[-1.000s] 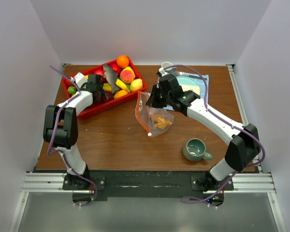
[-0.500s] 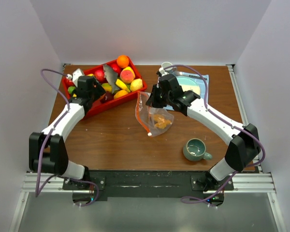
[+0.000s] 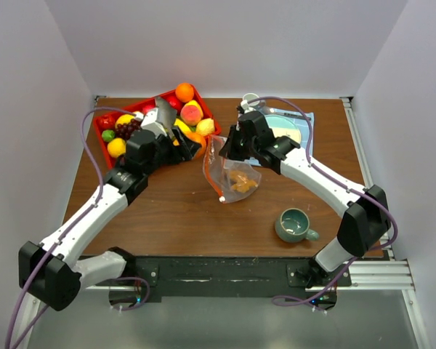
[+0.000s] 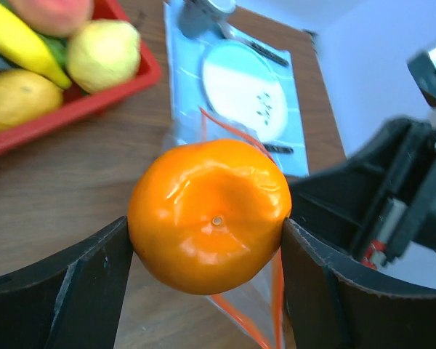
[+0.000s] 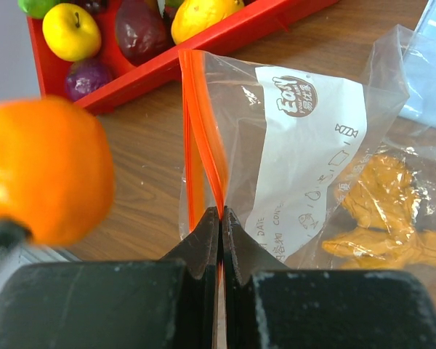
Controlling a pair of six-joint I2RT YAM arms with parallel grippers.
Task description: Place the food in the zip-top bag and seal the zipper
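Near R edge of the bench (image 3: 167,211): green mug (image 3: 294,224), upright, well apart from the rest.

Mid-bench: bag (image 3: 232,174) lies w/ its body on the wood and an orange-yellow piece (image 5: 381,211) inside; can't tell which food it is. Right jaws are clenched on the zipper (image 5: 196,145), pinching the orange-red strip and holding that edge up. White slider (image 3: 221,198) sits at the strip's near end. Whether the mouth is parted at the pinch: can't tell.

Just L of the bag: left jaws grasp the orange (image 4: 209,214), one finger each side, stem dimple facing the wrist cam. It hangs above the bench, just beside the zipper edge and outside the bag.

Behind, far L: red tray (image 4: 94,102) w/ the rest of the food: lemon (image 4: 105,54), banana (image 4: 22,43), peach (image 3: 192,113), grapes (image 3: 127,129), green piece (image 3: 108,135).

Far R: pale blue mat (image 3: 305,120) w/ a white plate (image 4: 243,87) on it; small cup (image 3: 251,99) at the mat's far L corner.
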